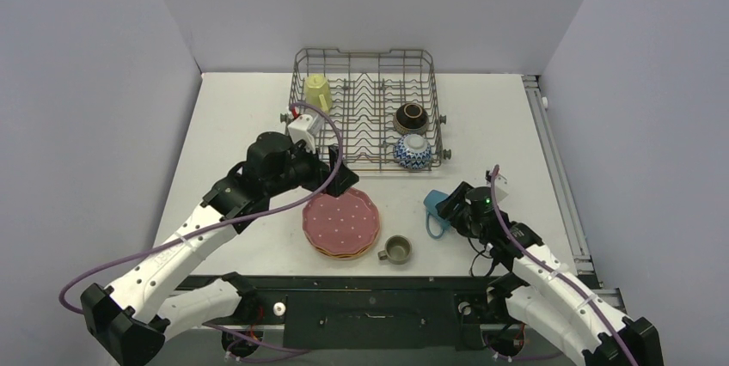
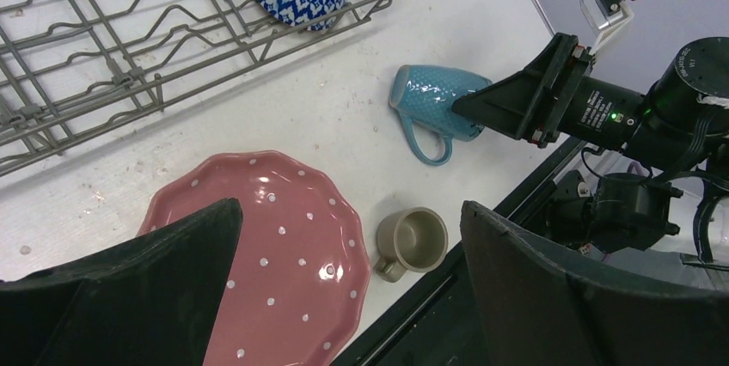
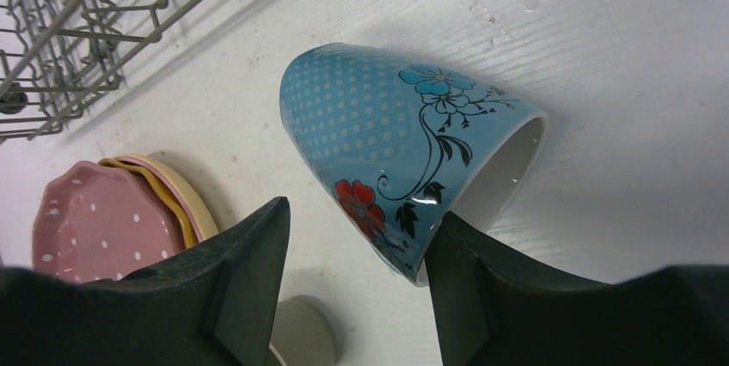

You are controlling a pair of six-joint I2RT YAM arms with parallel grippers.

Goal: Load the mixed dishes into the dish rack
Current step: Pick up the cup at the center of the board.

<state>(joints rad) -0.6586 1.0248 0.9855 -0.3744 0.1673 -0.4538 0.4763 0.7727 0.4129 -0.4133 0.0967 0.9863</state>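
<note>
Right arm: it rises from its base at the near right edge and reaches far and left, wrist low over the table (image 1: 232,125). The right gripper (image 3: 361,211) stands partly open astride the blue mug (image 1: 437,207). One finger (image 3: 481,289) lies against the mug's rim end, while a strip of bare table shows between the other finger and the mug wall, so no closed grip is seen. The blue mug lies on its side on the table, right of the plates and just near the rack's right corner; it has a pale dotted glaze, painted red and blue flowers and a white interior. The small grey-olive mug (image 1: 396,249) stands upright near the table's near edge, just right of the plate stack (image 1: 341,222), which is pink and dotted on top with orange and tan rims beneath. Left arm: it extends from the near left base diagonally far and right, wrist bent down. The left gripper (image 2: 348,211) hangs wide open above the stack, holding nothing. The dish rack (image 1: 370,61) sits at the far centre and contains a yellow mug (image 1: 317,91) at far left, a dark brown bowl (image 1: 411,117) at right and a blue-white bowl (image 1: 413,152) upside down at the near right corner.
</note>
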